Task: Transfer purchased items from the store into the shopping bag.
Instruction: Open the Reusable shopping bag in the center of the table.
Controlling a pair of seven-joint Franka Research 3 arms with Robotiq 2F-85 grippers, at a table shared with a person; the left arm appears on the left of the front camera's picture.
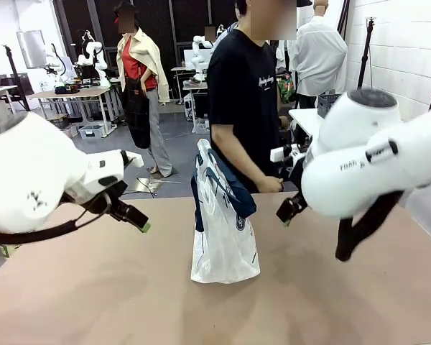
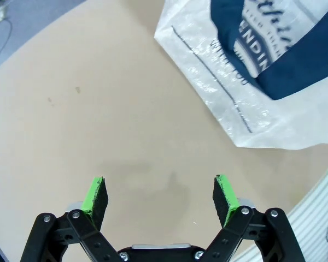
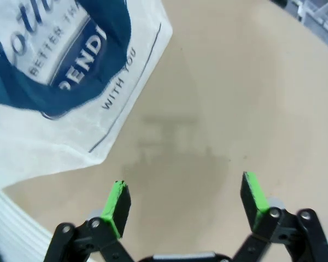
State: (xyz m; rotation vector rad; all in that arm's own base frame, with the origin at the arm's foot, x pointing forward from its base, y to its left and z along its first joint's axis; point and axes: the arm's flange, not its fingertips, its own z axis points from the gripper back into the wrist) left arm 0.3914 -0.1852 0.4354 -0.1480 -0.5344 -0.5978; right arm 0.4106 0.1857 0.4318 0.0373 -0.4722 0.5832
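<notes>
Shopping bag stands upright on the table, about mid-table and toward its far edge. Long axis vertical, mouth pointing up, top edge creased. Material is translucent whitish plastic, crinkled. Navy strap handles hang down its face, which carries a navy oval logo with white lettering and navy script. Left gripper hangs above the table's left part, jaws released, nothing between the green pads. Right gripper hangs above the table's right part, likewise released and empty. A person stands at the table's far edge.
</notes>
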